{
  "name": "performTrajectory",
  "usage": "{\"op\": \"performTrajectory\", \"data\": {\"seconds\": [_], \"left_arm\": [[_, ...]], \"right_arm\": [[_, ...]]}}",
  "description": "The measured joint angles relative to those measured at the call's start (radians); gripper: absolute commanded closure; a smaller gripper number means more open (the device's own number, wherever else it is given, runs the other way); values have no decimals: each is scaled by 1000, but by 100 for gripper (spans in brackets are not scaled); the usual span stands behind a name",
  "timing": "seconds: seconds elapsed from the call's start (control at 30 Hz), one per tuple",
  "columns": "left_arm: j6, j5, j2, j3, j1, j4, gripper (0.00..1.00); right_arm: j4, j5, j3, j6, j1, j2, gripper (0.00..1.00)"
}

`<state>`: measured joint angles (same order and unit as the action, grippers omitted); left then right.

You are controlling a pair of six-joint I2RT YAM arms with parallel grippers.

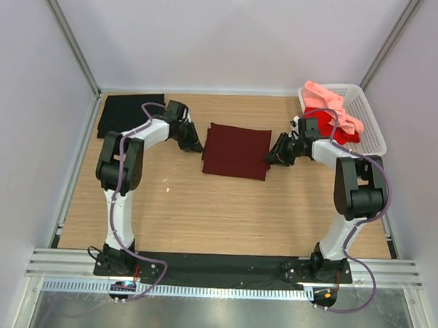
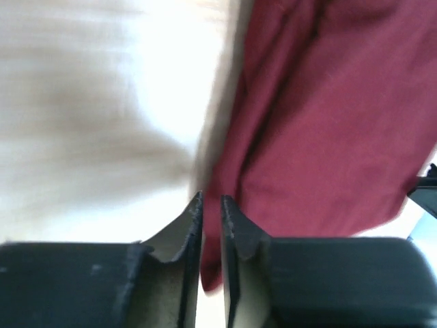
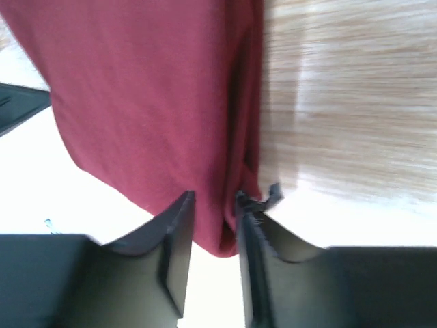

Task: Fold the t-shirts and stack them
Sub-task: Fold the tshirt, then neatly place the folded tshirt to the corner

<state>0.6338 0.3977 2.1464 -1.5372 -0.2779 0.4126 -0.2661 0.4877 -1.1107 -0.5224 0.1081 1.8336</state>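
Observation:
A dark maroon t-shirt (image 1: 236, 151) lies folded into a rectangle in the middle of the table. My left gripper (image 1: 196, 146) is at its left edge, and in the left wrist view the jaws (image 2: 210, 199) stand narrow with a corner of the maroon cloth (image 2: 328, 123) lying beyond them. My right gripper (image 1: 270, 158) is at the right edge; its jaws (image 3: 215, 197) are opening by the folded maroon corner (image 3: 150, 89). A black t-shirt (image 1: 130, 114) lies folded flat at the back left. A bright red t-shirt (image 1: 328, 126) and a salmon pink one (image 1: 331, 102) sit in the basket.
The white lattice basket (image 1: 370, 120) stands at the back right against the wall. Light walls enclose the wooden table (image 1: 224, 215) on three sides. Bare wood runs between the maroon shirt and the arm bases.

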Motion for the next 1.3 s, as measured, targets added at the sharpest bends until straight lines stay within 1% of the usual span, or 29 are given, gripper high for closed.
{"op": "performTrajectory", "data": {"seconds": [0.03, 0.07, 0.1, 0.2, 0.23, 0.27, 0.3, 0.37, 0.43, 0.5, 0.63, 0.73, 0.83, 0.9, 1.03, 1.1, 1.17, 1.2, 1.23, 1.3], "left_arm": [[9, -14, -28, 18, -2, 13, 79], [14, -25, -53, 25, -3, 24, 78], [15, -37, -75, 23, -4, 32, 77], [17, -43, -111, -29, -4, 41, 76], [17, -38, -113, -57, -4, 41, 76], [16, -32, -113, -84, -5, 40, 76], [16, -24, -110, -112, -8, 34, 77], [13, 5, -94, -163, -12, 21, 77], [11, 39, -56, -218, -21, 6, 78], [8, 74, 0, -272, -30, -6, 78], [4, 133, 163, -399, -45, -24, 78], [5, 135, 278, -479, -47, -18, 79], [15, 132, 362, -537, -32, -15, 79], [39, 161, 396, -572, -15, -13, 77], [43, 160, 401, -608, 11, -22, 74], [46, 166, 395, -608, 19, -25, 71], [49, 179, 381, -600, 26, -29, 70], [49, 187, 368, -587, 28, -31, 70], [48, 190, 350, -568, 29, -34, 69], [41, 190, 286, -496, 28, -32, 67]], "right_arm": [[-21, 1, -7, 12, 0, -10, 59], [-38, 1, -15, 21, 0, -17, 55], [-57, 1, -25, 26, 0, -24, 54], [-117, -3, -44, 43, 0, -48, 49], [-133, -5, -47, 47, 0, -57, 50], [-151, -10, -50, 50, 1, -69, 51], [-166, -14, -50, 51, 2, -80, 60], [-185, -17, -50, 55, 5, -98, 68], [-185, -14, -49, 51, 14, -108, 73], [-168, -5, -41, 45, 29, -109, 74], [-126, 9, 6, 38, 50, -107, 74], [-78, 6, 45, 37, 56, -88, 74], [-36, -3, 87, 38, 55, -35, 74], [-25, -7, 100, 38, 53, -18, 74], [-14, -6, 106, 44, 51, -19, 73], [-16, -7, 106, 49, 51, -21, 72], [-22, -7, 106, 54, 51, -29, 65], [-27, -6, 106, 55, 51, -37, 61], [-32, -6, 106, 57, 51, -45, 52], [-45, -8, 105, 67, 51, -70, 45]]}}
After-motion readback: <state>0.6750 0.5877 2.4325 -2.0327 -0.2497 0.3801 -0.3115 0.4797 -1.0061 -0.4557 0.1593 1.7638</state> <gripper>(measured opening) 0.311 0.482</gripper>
